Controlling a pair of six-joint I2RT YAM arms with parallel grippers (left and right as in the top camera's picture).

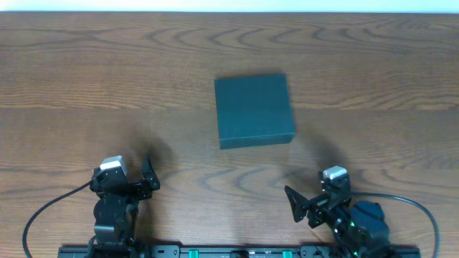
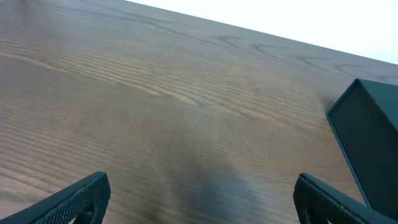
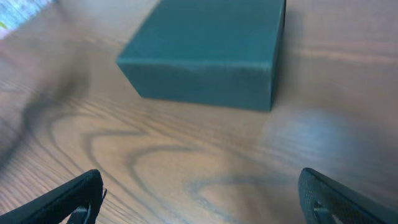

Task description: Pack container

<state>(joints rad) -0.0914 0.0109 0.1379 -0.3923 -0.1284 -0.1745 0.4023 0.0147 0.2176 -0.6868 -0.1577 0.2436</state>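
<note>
On the wood-grain surface (image 1: 107,79) we find the box (image 1: 254,111) near the middle of the overhead view, a little toward 12 o'clock. It is dark, squarish and shallow, with its lid lying flat. A black cable (image 1: 43,215) loops out from the left arm's base at 8 o'clock, and another cable (image 1: 423,208) from the right arm's at 4 o'clock. Only open wood lies between the box and either arm.

The left tool (image 1: 129,173) sits at 7 o'clock from the box, well apart from it. Its fingers (image 2: 81,198) are spread wide and released, holding and touching nothing. In its wrist view one corner of the box shows at the 3 o'clock edge.

The right tool (image 1: 313,188) sits at 5 o'clock from the box, also well apart. Its fingers (image 3: 68,199) likewise stand wide and empty above the wood. In its wrist view the box lies ahead at 12 o'clock, one side wall facing us.
</note>
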